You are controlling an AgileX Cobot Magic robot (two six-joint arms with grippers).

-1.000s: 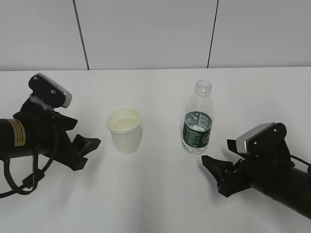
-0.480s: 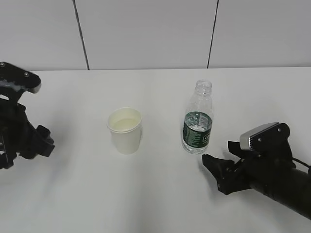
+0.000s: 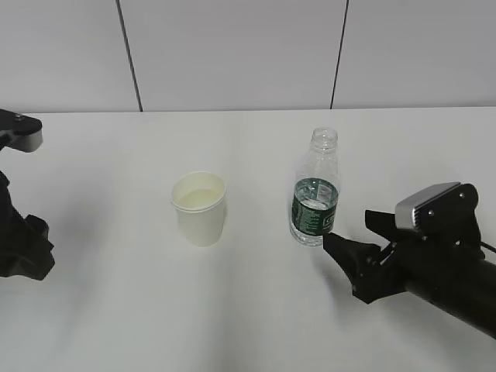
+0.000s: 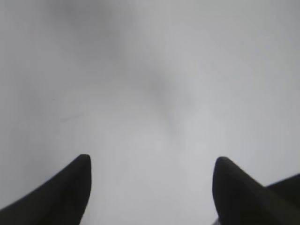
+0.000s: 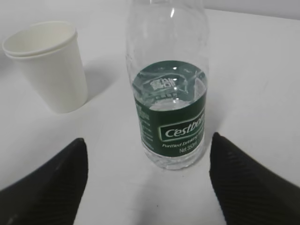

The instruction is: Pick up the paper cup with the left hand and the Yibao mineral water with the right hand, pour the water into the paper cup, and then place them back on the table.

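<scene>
Right now the paper cup point(image 3: 199, 208) stands upright on the white table point(image 3: 248, 310), a bit left of centre, with what looks like liquid low inside it. The water bottle point(image 3: 315, 190) stands upright to its right, apart from the cup, no cap on the neck, green label band around the lower half, water level near the top of the label. In the right wrist view the bottle point(image 5: 169, 93) sits dead centre between the two black fingers, the cup point(image 5: 47, 65) off to its left. The right hand point(image 3: 353, 256) hovers above the table just in front and to the right of the bottle, jaws spread wide, nothing gripped, tips close to the bottle but not touching it. The left hand point(image 3: 19, 248) is at the far left edge, well apart from the cup, mostly cut off in the exterior view. Left wrist view shows its gripper point(image 4: 152, 187) spread wide over bare table, empty.
</scene>
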